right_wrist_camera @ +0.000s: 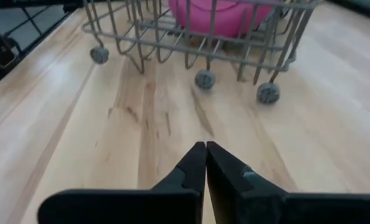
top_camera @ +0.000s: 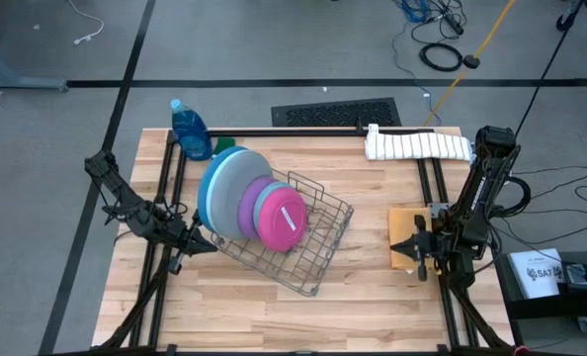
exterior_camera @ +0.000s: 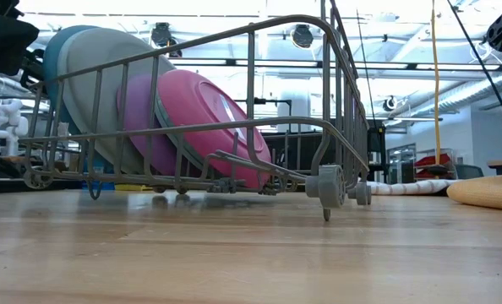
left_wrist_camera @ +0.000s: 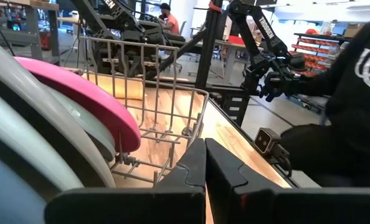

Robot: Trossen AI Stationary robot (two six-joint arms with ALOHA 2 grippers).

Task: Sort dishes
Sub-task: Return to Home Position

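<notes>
Begin with the left gripper (top_camera: pixel 197 243) (left_wrist_camera: pixel 205 146). Its fingers are pressed together and hold nothing. In the high view it sits just beside the grey wire dish rack (top_camera: pixel 323 252), at the rack's 8 o'clock. Draw this arm up and toward 9 o'clock so that the fingertips do not catch the rack wires or the nearest plate.

The rack holds every dish in view, standing on edge and leaning together:
- the large blue round plastic plate
- the large pale blue round plastic plate (top_camera: pixel 207 198)
- the large grey round plastic plate (top_camera: pixel 236 173)
- the small purple round plastic plate (top_camera: pixel 251 206)
- the small teal round plastic plate (top_camera: pixel 268 196)
- the small pink round plastic plate (top_camera: pixel 284 222), at the front

No plate lies on the wooden table (top_camera: pixel 373 297). Treat the sorting as complete, with only the return to rest left to do.

The right gripper (top_camera: pixel 402 247) (right_wrist_camera: pixel 205 146) is at the rack's 3 o'clock, well apart from it. Its fingers are closed together and empty, and it is over the orange square sponge (top_camera: pixel 404 222). Lift it straight up before you swing it away, so that the sponge is not dragged.
</notes>
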